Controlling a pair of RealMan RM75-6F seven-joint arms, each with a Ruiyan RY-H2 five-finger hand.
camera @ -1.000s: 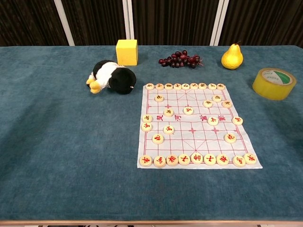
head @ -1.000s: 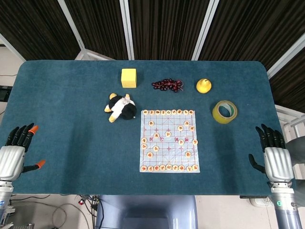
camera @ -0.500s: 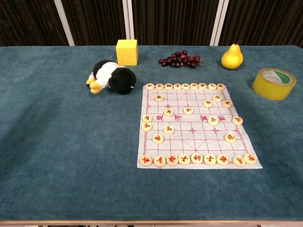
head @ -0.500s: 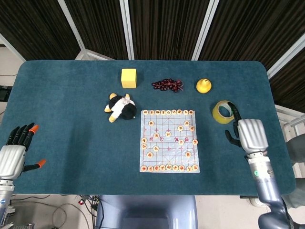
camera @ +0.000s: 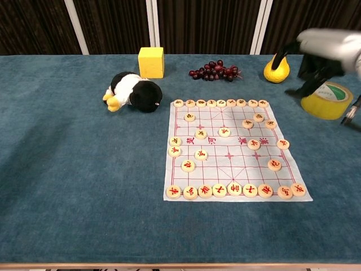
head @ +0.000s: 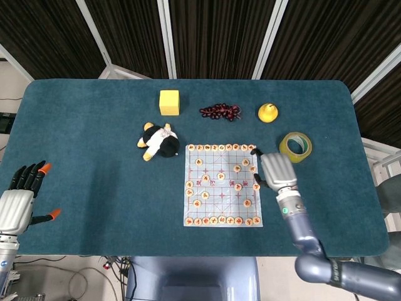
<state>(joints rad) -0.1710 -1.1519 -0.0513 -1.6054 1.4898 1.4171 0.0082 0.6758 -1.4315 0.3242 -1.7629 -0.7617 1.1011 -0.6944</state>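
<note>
— What sits under your right hand (head: pixel 276 170)?

— The paper chess board (head: pixel 222 185), flat on the counter (head: pixel 94 157), round cream pieces (head: pixel 245 162) scattered mid-board and lined along both ends. Your hand hovers at its right edge.

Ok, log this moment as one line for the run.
right hand: open, above chess board right edge | left hand: open, off table | pieces untouched

Silver-backed left hand (head: pixel 15 210) with black, orange-tipped fingers (head: pixel 41 170); silver right hand (head: pixel 276 170), grey forearm.
</note>
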